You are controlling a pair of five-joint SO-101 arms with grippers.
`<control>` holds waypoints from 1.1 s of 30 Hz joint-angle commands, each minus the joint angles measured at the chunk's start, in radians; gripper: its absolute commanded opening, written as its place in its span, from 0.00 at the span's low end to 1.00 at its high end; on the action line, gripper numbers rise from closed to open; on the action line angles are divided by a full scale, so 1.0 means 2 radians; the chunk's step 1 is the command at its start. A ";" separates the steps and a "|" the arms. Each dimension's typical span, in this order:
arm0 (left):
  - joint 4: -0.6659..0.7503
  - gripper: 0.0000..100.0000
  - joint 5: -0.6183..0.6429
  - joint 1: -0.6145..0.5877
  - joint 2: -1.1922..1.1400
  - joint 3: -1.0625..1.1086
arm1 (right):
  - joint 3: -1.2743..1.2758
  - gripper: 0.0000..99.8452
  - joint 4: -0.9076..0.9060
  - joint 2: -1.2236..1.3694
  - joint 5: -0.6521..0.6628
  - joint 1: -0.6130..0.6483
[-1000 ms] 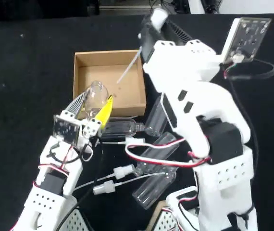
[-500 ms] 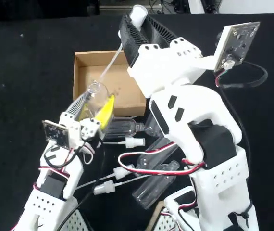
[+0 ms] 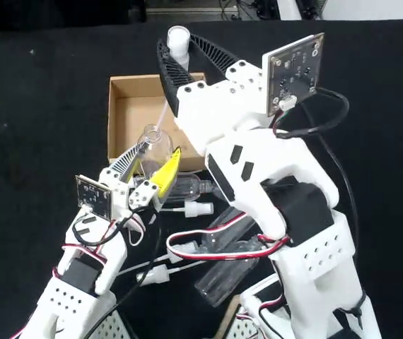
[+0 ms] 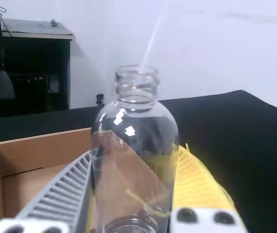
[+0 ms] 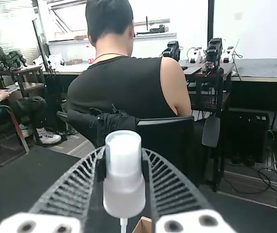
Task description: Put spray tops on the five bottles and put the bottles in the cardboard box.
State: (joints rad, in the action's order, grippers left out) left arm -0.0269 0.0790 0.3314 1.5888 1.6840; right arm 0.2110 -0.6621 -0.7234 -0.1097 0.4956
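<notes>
Now the spray top (image 3: 178,37) has swung leftward above the bottle (image 3: 155,145).

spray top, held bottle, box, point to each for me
spray top (image 5: 123,179): right wrist view, on its white head.
bottle (image 4: 133,141): left wrist view, on its clear body.
box (image 3: 132,116): high view, on its bare floor.

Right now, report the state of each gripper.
Left gripper: closed on an uncapped clear bottle.
Right gripper: closed on a white spray top.
</notes>
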 commanded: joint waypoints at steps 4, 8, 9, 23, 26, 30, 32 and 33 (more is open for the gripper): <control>-0.002 0.03 0.002 0.007 0.009 0.012 | 0.018 0.01 0.012 -0.007 0.007 0.054; -0.002 0.03 0.002 0.007 0.009 0.013 | 0.035 0.01 0.010 -0.009 0.008 0.065; -0.002 0.03 0.002 0.007 0.009 0.013 | 0.040 0.01 0.006 -0.009 0.008 0.065; -0.002 0.03 0.002 0.007 0.009 0.013 | -0.013 0.17 -0.117 -0.011 0.012 0.106; -0.002 0.03 0.002 0.006 0.009 0.013 | -0.054 0.16 -0.151 -0.013 0.051 0.093; -0.002 0.03 0.002 -0.006 0.009 0.013 | -0.097 0.09 -0.206 -0.013 0.073 0.009; 0.001 0.03 0.002 -0.028 0.015 0.011 | -0.096 0.06 -0.226 -0.013 0.073 -0.052; 0.003 0.03 0.002 -0.042 0.015 0.007 | -0.088 0.05 -0.237 -0.012 0.070 -0.079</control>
State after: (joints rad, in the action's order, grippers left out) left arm -0.0269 0.0806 0.3299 1.5904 1.6840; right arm 0.0836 -1.0825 -0.7250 0.0253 0.4987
